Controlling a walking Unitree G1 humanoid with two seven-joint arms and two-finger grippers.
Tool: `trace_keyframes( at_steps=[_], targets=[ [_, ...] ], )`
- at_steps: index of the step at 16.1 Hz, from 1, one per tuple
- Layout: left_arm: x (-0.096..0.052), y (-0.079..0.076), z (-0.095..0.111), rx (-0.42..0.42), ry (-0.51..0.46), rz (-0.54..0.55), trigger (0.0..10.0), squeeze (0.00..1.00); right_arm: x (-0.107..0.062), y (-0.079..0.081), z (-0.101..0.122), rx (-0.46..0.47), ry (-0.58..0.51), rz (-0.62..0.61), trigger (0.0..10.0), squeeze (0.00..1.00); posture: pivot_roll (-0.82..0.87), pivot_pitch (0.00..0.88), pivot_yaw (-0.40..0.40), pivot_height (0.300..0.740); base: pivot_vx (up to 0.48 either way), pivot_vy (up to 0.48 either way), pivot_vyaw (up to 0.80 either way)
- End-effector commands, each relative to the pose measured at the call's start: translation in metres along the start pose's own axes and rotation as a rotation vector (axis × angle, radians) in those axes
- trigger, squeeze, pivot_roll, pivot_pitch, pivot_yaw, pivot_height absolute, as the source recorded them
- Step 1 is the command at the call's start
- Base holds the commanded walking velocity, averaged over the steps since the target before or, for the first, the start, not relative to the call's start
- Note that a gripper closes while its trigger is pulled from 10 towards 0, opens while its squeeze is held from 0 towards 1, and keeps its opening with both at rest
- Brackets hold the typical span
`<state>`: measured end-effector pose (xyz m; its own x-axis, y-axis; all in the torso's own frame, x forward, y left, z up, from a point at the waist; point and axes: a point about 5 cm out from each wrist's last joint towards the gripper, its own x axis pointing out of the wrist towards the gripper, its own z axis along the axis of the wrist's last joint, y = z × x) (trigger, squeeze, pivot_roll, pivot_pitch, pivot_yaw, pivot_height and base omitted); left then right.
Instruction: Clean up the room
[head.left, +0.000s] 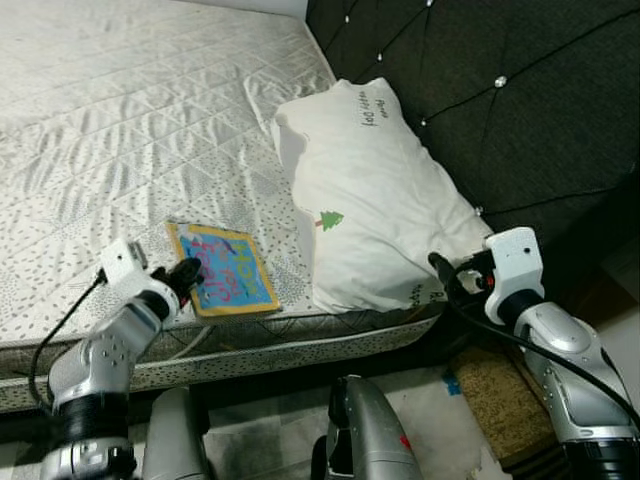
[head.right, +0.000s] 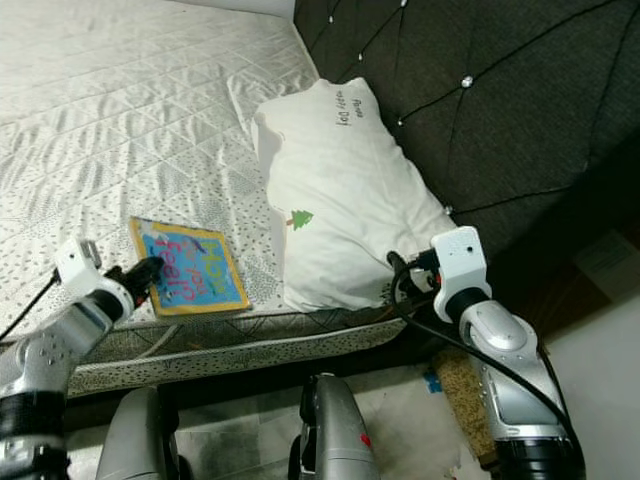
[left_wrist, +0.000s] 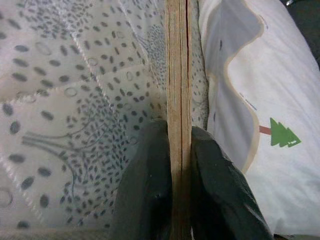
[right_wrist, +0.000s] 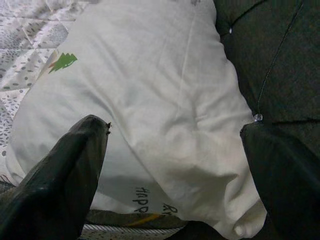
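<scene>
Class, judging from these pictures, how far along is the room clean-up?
Done: nothing visibly put away yet. In hand: the left gripper is shut on the book at the mattress edge. Left: the pillow, which the open right gripper faces.

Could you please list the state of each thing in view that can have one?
book: closed, held up over the mattress edge, gripped at its edge
left gripper: shut on the book
right gripper: open, at the pillow's near end
pillow: lying on the mattress, against the headboard
</scene>
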<state>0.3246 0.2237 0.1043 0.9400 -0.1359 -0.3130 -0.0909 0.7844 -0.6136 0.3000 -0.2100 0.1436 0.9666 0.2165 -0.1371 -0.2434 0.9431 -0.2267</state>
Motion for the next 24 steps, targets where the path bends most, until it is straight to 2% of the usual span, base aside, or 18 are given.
trace_keyframes(
  at_steps=[1, 5, 8, 10, 12, 16, 19, 21, 23, 24],
  targets=[
    [0.007, -0.012, 0.005, 0.014, -0.013, -0.056, 10.0, 0.00, -0.002, -0.002, 0.001, -0.017, 0.001, 0.000, 10.0, 0.00, -0.12, 0.132, -0.222, 0.576, 0.000, 0.000, 0.00],
    [0.010, -0.017, 0.005, 0.024, 0.012, -0.092, 10.0, 0.00, 0.001, -0.001, 0.003, -0.021, -0.004, 0.005, 10.0, 0.00, -0.11, 0.132, -0.225, 0.576, 0.000, 0.000, 0.00],
    [0.017, -0.008, 0.003, 0.036, 0.056, -0.081, 10.0, 0.00, 0.001, 0.000, 0.005, -0.030, -0.008, 0.010, 10.0, 0.00, -0.12, 0.134, -0.228, 0.576, 0.000, 0.000, 0.00],
    [0.021, -0.006, 0.001, -0.019, 0.062, -0.090, 10.0, 0.00, 0.001, -0.001, 0.005, -0.033, -0.008, 0.008, 10.0, 0.00, -0.12, 0.133, -0.228, 0.576, 0.000, 0.000, 0.00],
    [0.024, -0.007, -0.002, -0.021, 0.077, -0.095, 10.0, 0.00, 0.002, -0.001, 0.006, -0.034, -0.011, 0.007, 10.0, 0.00, -0.12, 0.132, -0.228, 0.576, 0.000, 0.000, 0.00],
    [0.033, -0.028, -0.010, -0.108, 0.100, -0.193, 10.0, 0.00, 0.003, 0.001, 0.006, -0.045, -0.017, 0.016, 10.0, 0.00, -0.12, 0.129, -0.228, 0.576, 0.000, 0.000, 0.00],
    [0.038, -0.039, -0.025, -0.082, 0.152, -0.228, 10.0, 0.00, 0.005, 0.003, 0.007, -0.046, -0.021, 0.022, 10.0, 0.00, -0.11, 0.120, -0.228, 0.576, 0.000, 0.000, 0.00],
    [0.038, -0.039, -0.029, -0.070, 0.167, -0.226, 10.0, 0.00, 0.006, 0.004, 0.007, -0.049, -0.024, 0.026, 10.0, 0.00, -0.11, 0.120, -0.229, 0.576, 0.000, 0.000, 0.00],
    [0.036, -0.030, -0.027, -0.065, 0.171, -0.202, 10.0, 0.00, 0.006, 0.003, 0.007, -0.052, -0.025, 0.026, 10.0, 0.00, -0.11, 0.120, -0.229, 0.576, 0.000, 0.000, 0.00],
    [0.035, -0.028, -0.026, -0.066, 0.171, -0.195, 10.0, 0.27, 0.006, 0.003, 0.007, -0.053, -0.025, 0.025, 10.0, 0.00, -0.11, 0.121, -0.229, 0.576, 0.000, 0.000, 0.00]
  ],
)
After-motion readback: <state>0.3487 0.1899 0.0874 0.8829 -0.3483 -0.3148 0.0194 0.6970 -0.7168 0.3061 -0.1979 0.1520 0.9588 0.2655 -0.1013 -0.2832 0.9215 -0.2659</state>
